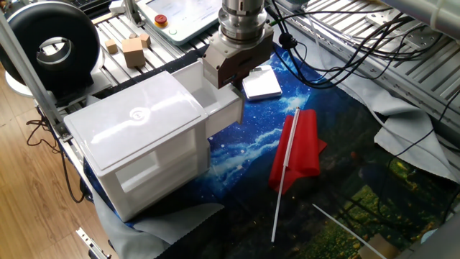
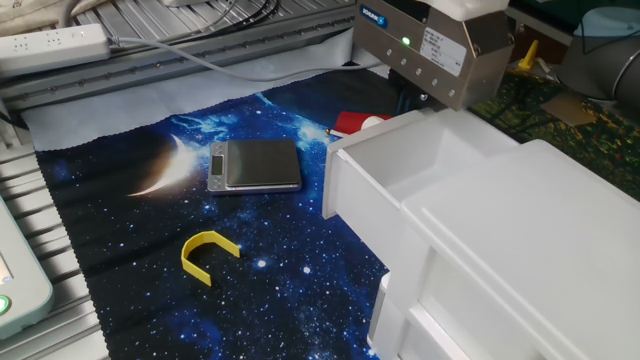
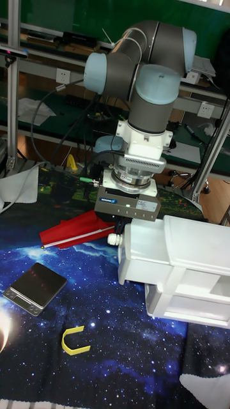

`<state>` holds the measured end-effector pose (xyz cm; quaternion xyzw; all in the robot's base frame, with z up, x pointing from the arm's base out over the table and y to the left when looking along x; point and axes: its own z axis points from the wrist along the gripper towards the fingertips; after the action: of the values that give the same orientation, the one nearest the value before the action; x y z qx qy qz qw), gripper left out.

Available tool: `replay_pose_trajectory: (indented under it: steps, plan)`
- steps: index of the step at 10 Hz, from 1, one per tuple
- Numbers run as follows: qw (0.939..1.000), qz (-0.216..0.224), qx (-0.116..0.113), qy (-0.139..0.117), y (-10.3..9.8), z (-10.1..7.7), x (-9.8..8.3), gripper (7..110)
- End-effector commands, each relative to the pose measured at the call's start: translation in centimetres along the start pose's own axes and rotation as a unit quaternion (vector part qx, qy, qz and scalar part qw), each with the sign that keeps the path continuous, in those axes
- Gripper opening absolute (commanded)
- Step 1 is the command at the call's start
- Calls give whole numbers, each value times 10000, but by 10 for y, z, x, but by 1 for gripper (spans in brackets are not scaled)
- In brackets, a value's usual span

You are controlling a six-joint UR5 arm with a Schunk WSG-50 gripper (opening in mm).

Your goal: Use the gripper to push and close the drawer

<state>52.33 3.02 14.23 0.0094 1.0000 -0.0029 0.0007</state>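
the gripper (image 1: pixel 231 78) sits at the open drawer (image 2: pixel 385 165) front, jaw opening hidden; a digital scale (image 2: pixel 254 165), yellow clip (image 2: pixel 207 253) and red cloth (image 1: pixel 300 147) lie nearby

One fixed view looks down from behind the cabinet (image 1: pixel 144 137); the other also looks down, from across the table from the gripper (image 2: pixel 420 98); the tall view faces it frontally. All share the drawer (image 3: pixel 144 252).

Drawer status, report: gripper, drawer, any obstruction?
Gripper right behind drawer far corner, jaws hidden. Drawer pulled out of cabinet, not closed. Nothing seen blocking its path in.
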Motion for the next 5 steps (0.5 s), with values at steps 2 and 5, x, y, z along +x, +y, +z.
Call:
replay_pose_trajectory:
  steps: [2,5]
  plan:
    - [10000,-44,-50,-14,5,-6,-1,7]
    - [9999,-98,-35,-29,7,-6,0,7]
